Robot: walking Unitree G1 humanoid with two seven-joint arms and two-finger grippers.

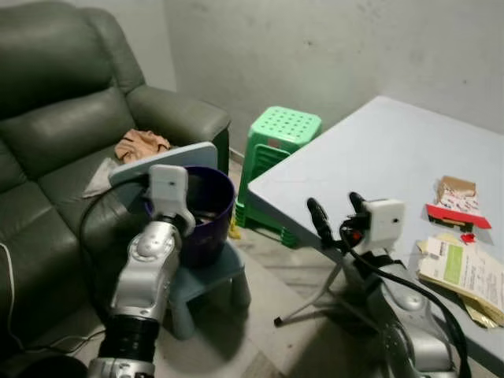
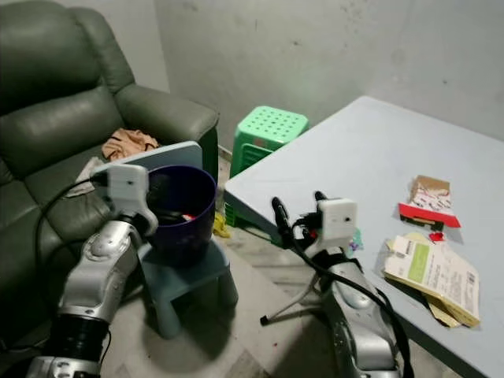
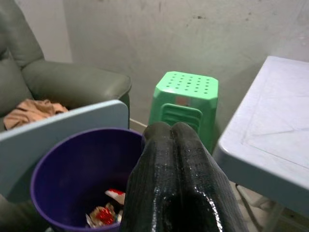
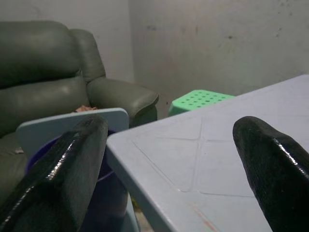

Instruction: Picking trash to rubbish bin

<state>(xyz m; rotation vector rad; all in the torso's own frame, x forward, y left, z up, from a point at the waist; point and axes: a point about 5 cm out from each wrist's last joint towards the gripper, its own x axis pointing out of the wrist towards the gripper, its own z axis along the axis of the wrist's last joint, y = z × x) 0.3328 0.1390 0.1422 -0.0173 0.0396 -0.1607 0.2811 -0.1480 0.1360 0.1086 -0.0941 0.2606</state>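
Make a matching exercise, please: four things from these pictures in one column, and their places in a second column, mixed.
Things:
1. bin
2. cloth
3. green stool
4. papers

Places:
a. on the table
b. on the sofa
c. on the blue stool
d. on the floor by the wall

Pairs: 1-c, 2-b, 3-d, 4-a
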